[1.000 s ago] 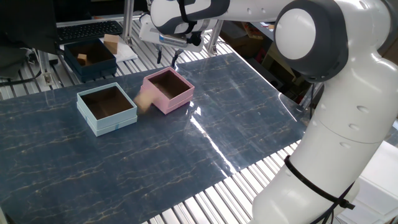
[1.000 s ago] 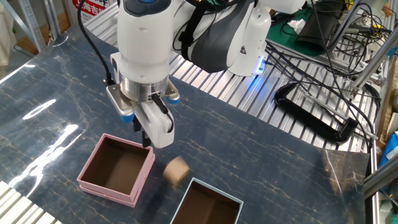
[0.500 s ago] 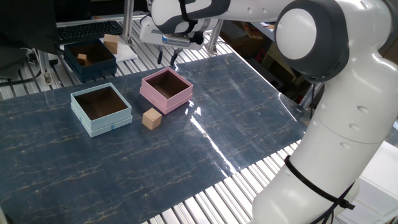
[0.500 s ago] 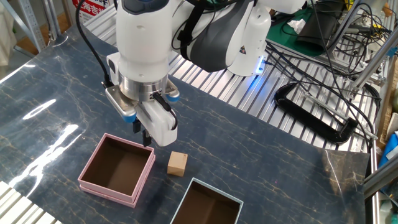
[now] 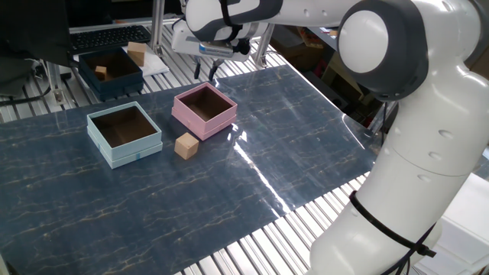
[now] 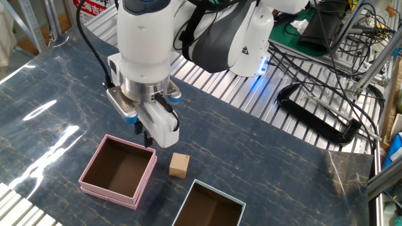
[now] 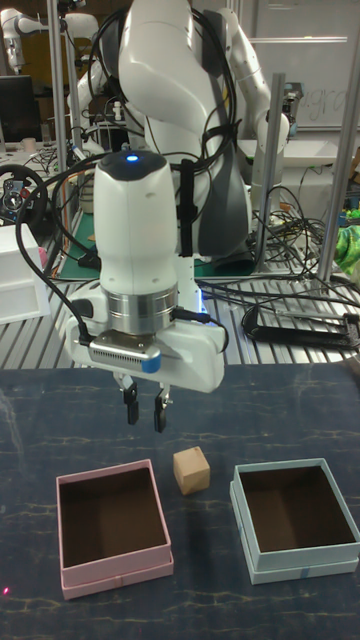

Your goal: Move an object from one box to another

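Bench (image 5: 252, 183) surface, covered by a dark blue marbled mat, carries everything seen. The white robot arm (image 5: 412, 130) is reached across it from the 3 o'clock side of one fixed view. The light blue box (image 5: 124, 134) is seen at 9 o'clock of the pink box (image 5: 205, 110), the two well apart; both show bare brown insides. A dark navy box (image 5: 111, 71) is set off the mat at 11 o'clock, with small wooden pieces in and beside it. The gripper (image 7: 145, 409) is held above the bench at 12 o'clock of the pink box in the tall fixed view, its jaws slightly spread and pinching nothing. The small wooden cube (image 7: 191, 470) is seen on the mat between the two boxes, just beside the pink one, inside neither.
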Robot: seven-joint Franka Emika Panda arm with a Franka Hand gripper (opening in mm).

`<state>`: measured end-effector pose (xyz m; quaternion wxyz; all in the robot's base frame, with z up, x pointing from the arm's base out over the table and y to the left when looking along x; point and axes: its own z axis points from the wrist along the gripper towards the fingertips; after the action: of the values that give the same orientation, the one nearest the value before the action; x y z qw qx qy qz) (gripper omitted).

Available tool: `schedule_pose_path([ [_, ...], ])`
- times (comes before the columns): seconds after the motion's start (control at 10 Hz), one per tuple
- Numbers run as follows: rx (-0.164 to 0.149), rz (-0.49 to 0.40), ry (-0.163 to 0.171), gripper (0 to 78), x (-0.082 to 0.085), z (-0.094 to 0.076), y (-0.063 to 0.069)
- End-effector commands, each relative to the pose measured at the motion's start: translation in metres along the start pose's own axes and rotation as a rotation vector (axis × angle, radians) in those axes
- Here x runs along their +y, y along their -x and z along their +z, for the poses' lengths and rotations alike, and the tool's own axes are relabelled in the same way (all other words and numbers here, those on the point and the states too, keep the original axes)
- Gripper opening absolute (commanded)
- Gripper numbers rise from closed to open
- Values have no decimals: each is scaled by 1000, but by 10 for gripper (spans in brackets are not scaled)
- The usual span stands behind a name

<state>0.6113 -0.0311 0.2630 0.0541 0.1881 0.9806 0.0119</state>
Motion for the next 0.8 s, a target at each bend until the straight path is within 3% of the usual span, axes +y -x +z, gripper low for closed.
schedule_pose_path([
  [0.1,-3,-5,0,18,0,-2,1],
  [0.8,-7,10,-16,18,5,-2,-2],
])
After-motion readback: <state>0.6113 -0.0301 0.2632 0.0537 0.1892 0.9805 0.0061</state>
